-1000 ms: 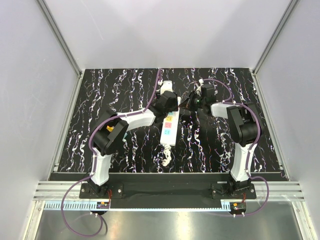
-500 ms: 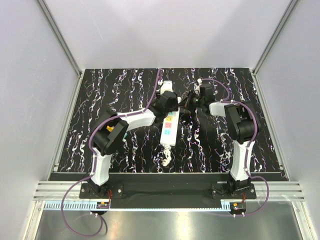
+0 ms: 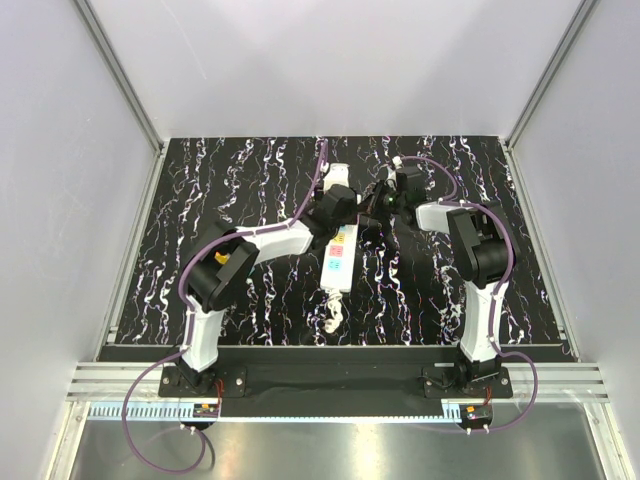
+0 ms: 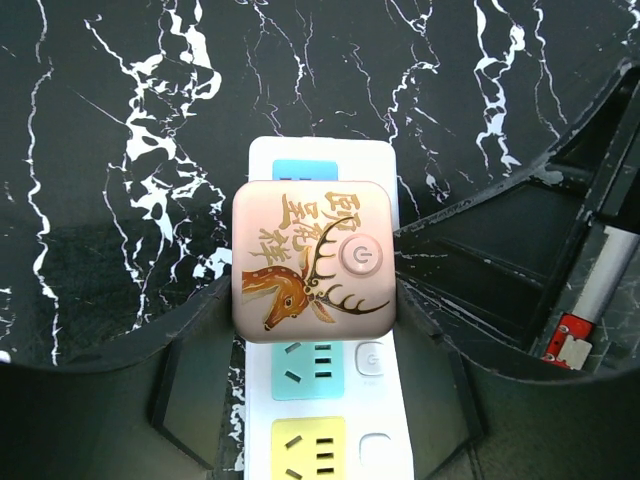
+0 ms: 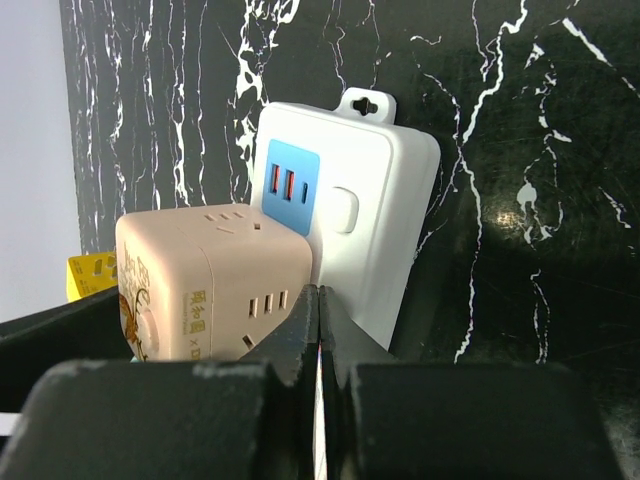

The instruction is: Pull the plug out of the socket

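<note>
The plug [image 4: 312, 255] is a pink cube with a deer picture and a round button. It sits on the far end of the socket [image 4: 330, 440], a long white strip with blue and yellow outlets. My left gripper [image 4: 313, 290] is shut on the cube, one finger [image 4: 190, 400] against each side. In the right wrist view the plug [image 5: 200, 280] stands against the socket [image 5: 370, 200]. My right gripper [image 5: 318, 295] is shut on nothing, its tips pressing the strip beside the cube. From above, the left gripper [image 3: 338, 203] and right gripper [image 3: 372, 208] meet over the socket [image 3: 338, 262].
The strip's short knotted white cord [image 3: 332, 318] lies toward the near edge of the black marbled table [image 3: 230, 180]. Grey walls close in the table on three sides. A purple cable [image 3: 318, 160] loops over the left arm near the strip's far end.
The right gripper has shifted slightly, and the right forearm has drawn in closer to the strip. Neither gripper's opening has changed.
</note>
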Available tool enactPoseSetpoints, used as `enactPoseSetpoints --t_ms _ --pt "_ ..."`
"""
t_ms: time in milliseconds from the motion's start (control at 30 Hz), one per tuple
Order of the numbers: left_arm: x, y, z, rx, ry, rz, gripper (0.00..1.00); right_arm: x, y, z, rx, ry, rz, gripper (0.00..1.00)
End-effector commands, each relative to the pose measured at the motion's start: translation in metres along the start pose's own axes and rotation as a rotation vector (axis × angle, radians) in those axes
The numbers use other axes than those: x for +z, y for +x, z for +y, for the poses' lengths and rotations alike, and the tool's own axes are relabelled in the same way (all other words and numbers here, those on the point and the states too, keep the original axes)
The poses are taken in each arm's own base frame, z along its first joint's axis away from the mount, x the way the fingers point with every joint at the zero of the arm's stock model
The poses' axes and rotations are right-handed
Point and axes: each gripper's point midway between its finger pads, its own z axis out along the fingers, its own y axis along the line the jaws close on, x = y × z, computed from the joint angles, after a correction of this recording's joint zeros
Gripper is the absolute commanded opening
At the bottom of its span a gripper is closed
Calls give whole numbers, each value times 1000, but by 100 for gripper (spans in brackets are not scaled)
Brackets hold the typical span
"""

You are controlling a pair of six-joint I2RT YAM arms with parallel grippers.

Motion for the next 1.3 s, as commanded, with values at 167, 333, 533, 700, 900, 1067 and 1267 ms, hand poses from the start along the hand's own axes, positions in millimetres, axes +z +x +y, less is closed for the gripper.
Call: enactPoseSetpoints --t_ms 167,333,533,700,900,1067,1267 --pt "-16 -55 -28 -14 8 -171 0 7 37 -39 3 168 93 0" --pt "-13 -61 -32 -10 4 -192 0 8 41 -40 -1 181 102 0" --pt "-13 -65 -37 -31 26 -210 0 13 51 -37 -34 209 123 0" --pt "-23 -73 -43 -64 94 -271 0 17 55 -40 -44 227 134 0" --pt "-27 -80 -54 -80 159 -305 0 17 55 -39 -47 235 140 0" --pt "-38 -87 -53 -114 192 -354 0 19 57 -40 -59 245 150 0" --pt "-41 -89 -52 -144 195 -367 0 20 59 -40 -81 270 164 0"
